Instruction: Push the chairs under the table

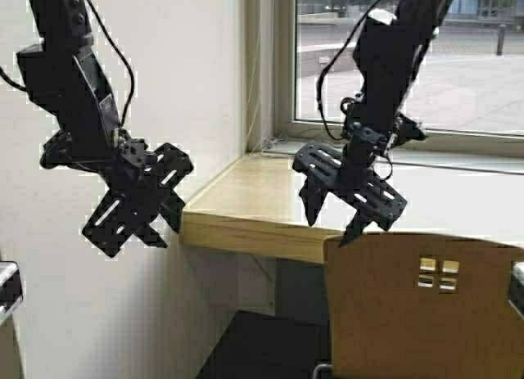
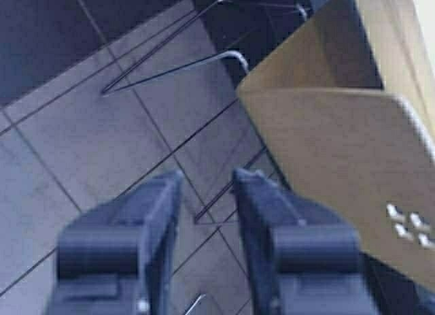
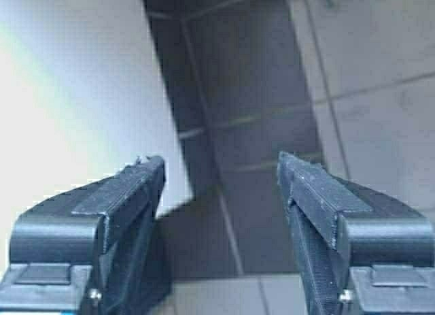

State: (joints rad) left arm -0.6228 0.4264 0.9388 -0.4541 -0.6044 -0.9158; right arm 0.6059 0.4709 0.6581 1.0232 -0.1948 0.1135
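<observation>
Your left arm reaches down from the upper left, its wrist bent so the left gripper (image 1: 164, 227) points down and to the right. Its fingers (image 2: 160, 220) stand well apart, holding nothing. Your right arm comes down from the upper right, with the right gripper (image 1: 334, 218) angled down and slightly left. Its fingers (image 3: 129, 192) are spread wide, with nothing between them.

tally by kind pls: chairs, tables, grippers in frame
Chairs: 1, the tan chair with four square holes in its backrest
Tables: 1, the cream-topped table by the window
Grippers: 2, left gripper and right gripper, both open and holding nothing
Total: 4
</observation>
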